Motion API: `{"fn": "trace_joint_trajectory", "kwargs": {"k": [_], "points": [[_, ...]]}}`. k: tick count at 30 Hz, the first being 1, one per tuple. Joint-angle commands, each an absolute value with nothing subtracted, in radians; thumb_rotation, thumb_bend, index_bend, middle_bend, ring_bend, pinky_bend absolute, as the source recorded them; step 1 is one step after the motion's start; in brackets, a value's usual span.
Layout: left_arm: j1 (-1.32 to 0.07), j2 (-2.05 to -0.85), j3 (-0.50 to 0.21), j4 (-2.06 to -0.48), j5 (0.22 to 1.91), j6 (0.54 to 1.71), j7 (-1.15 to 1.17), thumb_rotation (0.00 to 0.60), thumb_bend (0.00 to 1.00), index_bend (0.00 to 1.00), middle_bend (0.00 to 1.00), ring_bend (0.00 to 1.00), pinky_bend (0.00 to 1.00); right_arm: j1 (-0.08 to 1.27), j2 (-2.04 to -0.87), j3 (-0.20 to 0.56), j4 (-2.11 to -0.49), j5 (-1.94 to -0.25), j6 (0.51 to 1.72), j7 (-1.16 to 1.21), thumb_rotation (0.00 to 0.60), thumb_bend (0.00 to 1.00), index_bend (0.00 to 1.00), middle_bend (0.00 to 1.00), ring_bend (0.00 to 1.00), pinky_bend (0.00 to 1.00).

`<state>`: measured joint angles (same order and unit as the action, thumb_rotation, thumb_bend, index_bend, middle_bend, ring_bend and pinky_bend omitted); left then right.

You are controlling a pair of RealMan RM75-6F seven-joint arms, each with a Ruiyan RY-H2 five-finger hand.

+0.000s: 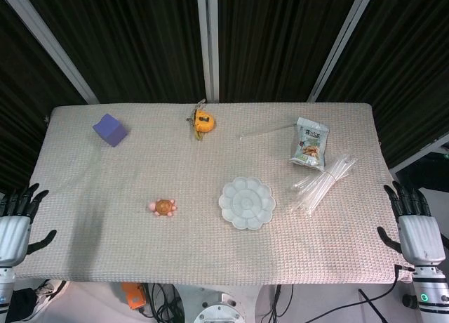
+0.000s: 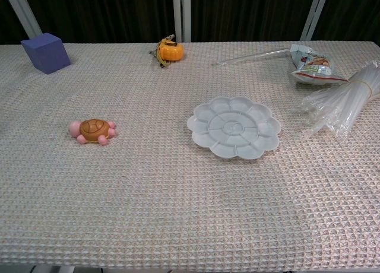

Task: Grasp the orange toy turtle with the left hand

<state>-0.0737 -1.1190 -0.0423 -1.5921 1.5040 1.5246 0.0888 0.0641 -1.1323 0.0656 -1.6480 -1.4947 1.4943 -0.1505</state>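
— Turtle first: where does it lie?

— The orange toy turtle [image 1: 164,207] [image 2: 92,130] sits flat on the table [image 1: 140,253] [image 2: 178,213], left of centre, with pink head and feet around a glossy brown-orange shell. Nothing touches it.

— And the left hand?

— The left hand [image 1: 15,225] is at the table's left edge, well apart from the turtle, dark fingers spread and pointing up, holding nothing. The right hand [image 1: 414,225] mirrors it at the right edge, fingers likewise apart and free. The chest view shows neither.

— The surface?

— A pale waffle-weave cloth covers the table; dark ribbed panels with grey struts stand behind.

— What else?

— A white flower-shaped palette [image 1: 246,203] [image 2: 235,127] right of the turtle, a bundle of clear tubes [image 1: 323,184] [image 2: 341,101], a crinkled snack packet [image 1: 309,142] [image 2: 312,65], a small orange toy [image 1: 203,121] [image 2: 170,50] at the far edge, and a purple block [image 1: 109,129] [image 2: 46,52] far left.
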Motion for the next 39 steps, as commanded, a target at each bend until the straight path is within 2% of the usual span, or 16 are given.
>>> {"fn": "trace_joint_trajectory", "kwargs": {"k": [1, 16, 21, 26, 31, 39], "points": [[-0.074, -1.125, -0.041, -1.589, 1.505, 1.522, 0.091, 0.6, 0.18, 0.13, 0.04, 0.0, 0.04, 0.068, -1.132, 0.065, -1.646, -1.493, 1.486, -0.151, 0.6, 0.18, 0.0, 0.0, 0.0, 0.0], [-0.129, -1.132, -0.031, -1.619, 1.571, 1.464, 0.074, 0.6, 0.18, 0.13, 0.05, 0.0, 0.06, 0.061, -1.123, 0.068, -1.629, -1.487, 1.497, -0.124, 0.6, 0.18, 0.0, 0.0, 0.0, 0.0], [-0.241, -1.155, -0.047, -1.626, 1.598, 1.321, 0.068, 0.6, 0.18, 0.13, 0.07, 0.0, 0.09, 0.059, -1.115, 0.072, -1.639, -1.496, 1.512, -0.131, 0.6, 0.19, 0.0, 0.0, 0.0, 0.0], [-0.369, -1.23, -0.089, -1.621, 1.548, 1.145, 0.092, 0.6, 0.18, 0.15, 0.08, 0.0, 0.1, 0.057, -1.115, 0.066, -1.641, -1.497, 1.506, -0.129, 0.6, 0.18, 0.0, 0.0, 0.0, 0.0], [-0.455, -1.329, -0.134, -1.562, 1.478, 1.054, 0.096, 0.6, 0.18, 0.19, 0.12, 0.01, 0.12, 0.06, -1.108, 0.065, -1.637, -1.496, 1.496, -0.125, 0.6, 0.18, 0.0, 0.0, 0.0, 0.0], [-0.531, -1.448, -0.139, -1.472, 1.41, 0.965, 0.121, 0.6, 0.19, 0.21, 0.17, 0.01, 0.12, 0.054, -1.093, 0.068, -1.627, -1.484, 1.5, -0.099, 0.6, 0.18, 0.0, 0.0, 0.0, 0.0]]}}
